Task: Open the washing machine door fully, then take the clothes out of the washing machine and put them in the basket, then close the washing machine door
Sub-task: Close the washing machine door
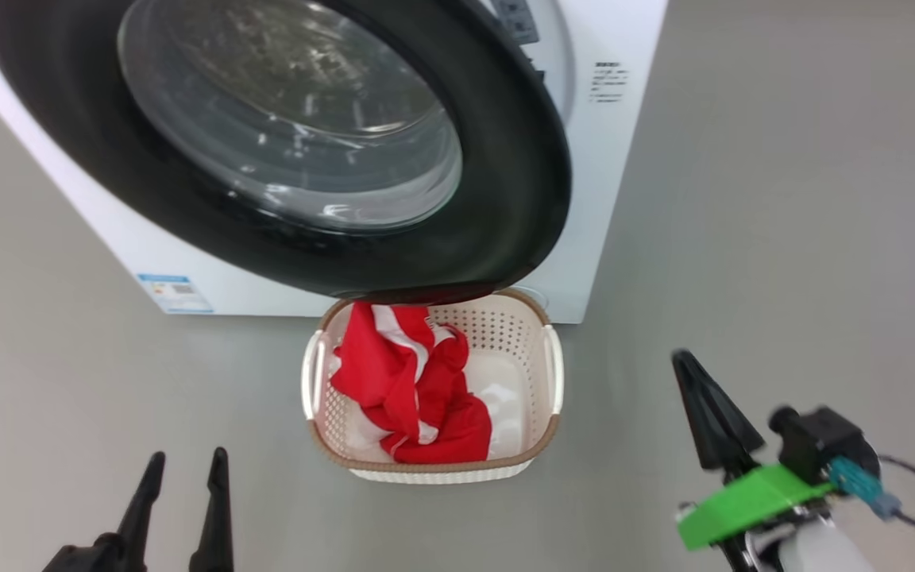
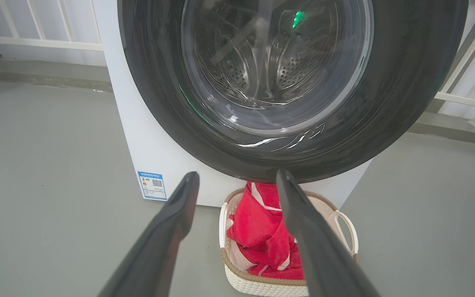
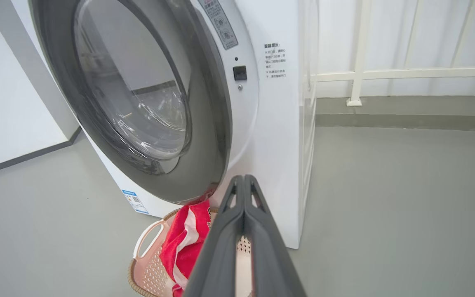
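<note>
I see the washing machine door [image 1: 505, 199] ajar on the white washing machine [image 1: 612, 159], red clothes [image 1: 406, 381] heaped in the basket [image 1: 497, 326] below.

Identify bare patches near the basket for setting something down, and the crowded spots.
Bare floor: left of the basket, between the washing machine and the left gripper, and right of it, up to the right gripper. The basket's right half is bare beside the clothes. Crowded: its far end, under the washing machine door.

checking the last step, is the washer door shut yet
Not shut: the door stands ajar, its free edge off the washing machine front, latch hole exposed.
</note>
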